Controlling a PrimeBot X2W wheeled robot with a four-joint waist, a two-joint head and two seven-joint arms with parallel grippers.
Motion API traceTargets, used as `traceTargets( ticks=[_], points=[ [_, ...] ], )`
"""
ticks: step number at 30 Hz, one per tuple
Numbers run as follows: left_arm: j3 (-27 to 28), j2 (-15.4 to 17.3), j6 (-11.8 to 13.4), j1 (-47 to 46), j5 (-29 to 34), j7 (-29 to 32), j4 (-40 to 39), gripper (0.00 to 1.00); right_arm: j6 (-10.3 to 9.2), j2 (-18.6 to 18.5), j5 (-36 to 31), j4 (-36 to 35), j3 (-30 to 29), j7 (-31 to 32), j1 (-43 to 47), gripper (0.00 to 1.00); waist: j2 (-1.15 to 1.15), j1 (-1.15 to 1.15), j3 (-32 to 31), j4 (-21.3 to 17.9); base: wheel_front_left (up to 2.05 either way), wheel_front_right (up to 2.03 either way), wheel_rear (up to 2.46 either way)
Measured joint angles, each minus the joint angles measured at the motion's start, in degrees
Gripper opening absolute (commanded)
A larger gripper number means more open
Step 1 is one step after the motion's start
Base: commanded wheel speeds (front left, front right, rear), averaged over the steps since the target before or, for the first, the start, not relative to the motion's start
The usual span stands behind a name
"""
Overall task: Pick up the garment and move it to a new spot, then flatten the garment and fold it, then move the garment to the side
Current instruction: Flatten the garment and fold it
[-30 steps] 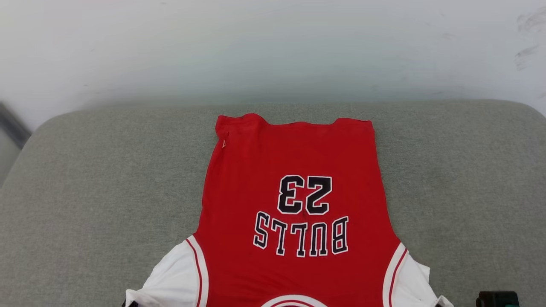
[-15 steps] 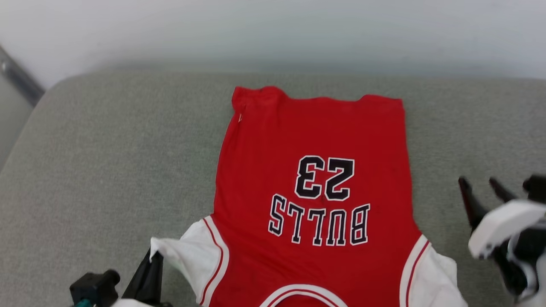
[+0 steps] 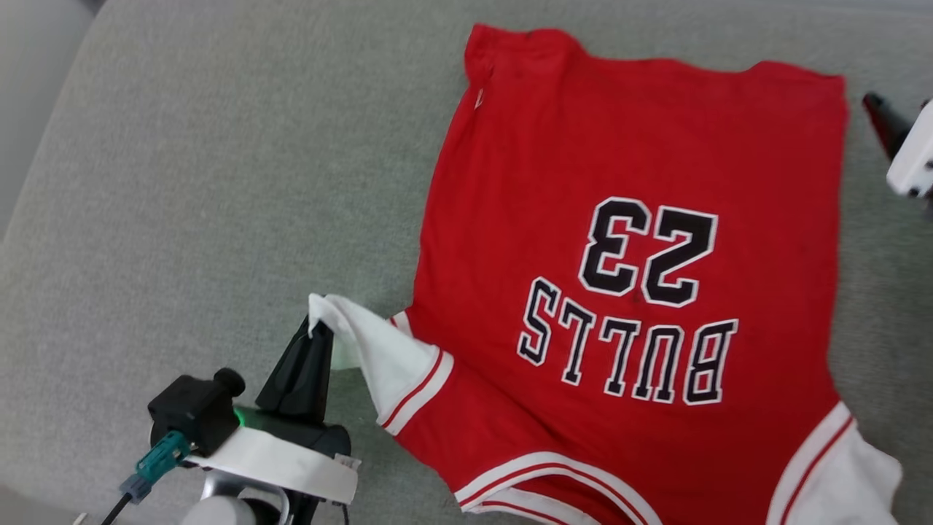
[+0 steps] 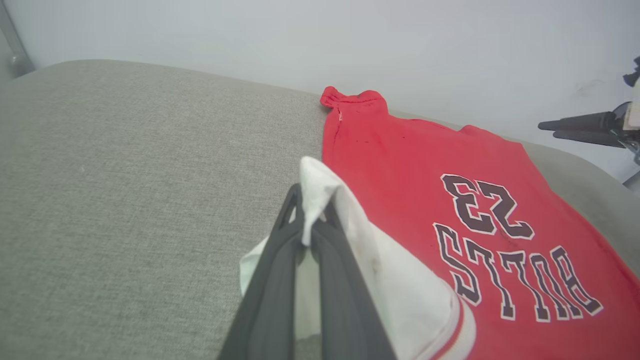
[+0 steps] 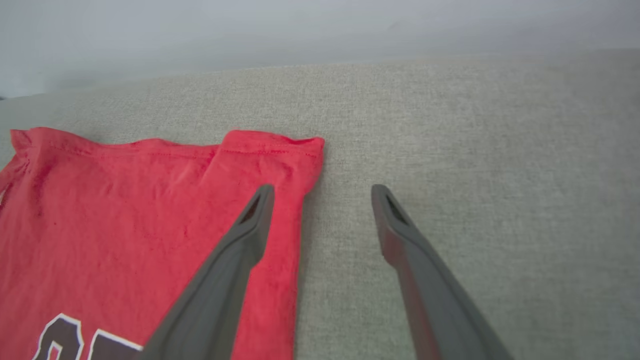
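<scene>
The garment point(image 3: 627, 182), a red jersey with white sleeves and dark "BULLS 23" lettering, lies spread face up on the grey cushion point(image 3: 182, 182). My left gripper point(image 3: 315, 337) is shut on the tip of its white left sleeve point(image 3: 379, 357), lifting that sleeve a little; the left wrist view shows the cloth point(image 4: 312, 200) pinched between the fingers. My right gripper point(image 5: 322, 192) is open, hovering above the garment's far right hem corner point(image 5: 280, 150), one finger over the red cloth, the other over the cushion. A finger of it shows at the head view's right edge point(image 3: 885, 120).
The grey cushion point(image 5: 475, 140) extends wide to the left and right of the garment. A pale wall point(image 4: 350, 40) rises behind its far edge.
The head camera tilted down and shifted. My right gripper let go, opened and moved up to the far right hem corner. My left gripper raised the white sleeve.
</scene>
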Motion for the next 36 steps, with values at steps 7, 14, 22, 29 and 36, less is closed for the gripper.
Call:
traceTargets(
  ticks=[7,14,22,29,36],
  points=[
    [-0.4,-2.0,-2.6,-3.7,0.3,-0.8,1.3,0.00,0.00,-0.1,-6.2,6.2,-2.5,6.6,-9.9,1.00,0.00,0.00,6.3,3.8,0.00,0.00,0.00],
    [0.0,-3.2,-4.4,-4.8,0.5,-1.0,3.6,0.00,0.00,0.2,-9.1,10.2,-7.1,14.0,-13.5,1.00,0.00,-0.02,9.3,6.2,0.00,0.00,0.00],
    [0.9,-4.6,-5.5,-5.1,0.8,-1.1,5.1,0.00,-0.01,1.5,-13.2,9.9,-9.7,16.4,-13.6,0.00,0.00,-0.01,7.9,6.7,0.00,0.00,0.00],
    [2.4,-4.7,-5.5,-3.6,1.1,-1.1,6.8,0.00,0.00,0.2,-14.6,7.6,-4.3,15.0,-10.2,0.00,0.00,-0.01,3.9,5.9,0.00,0.00,0.00],
    [4.7,-3.3,-3.7,0.4,0.7,-1.0,7.9,0.00,0.01,-3.5,-8.2,1.8,1.9,14.7,-3.1,0.00,0.00,-0.01,-1.9,3.2,0.00,0.00,0.00]
  ],
)
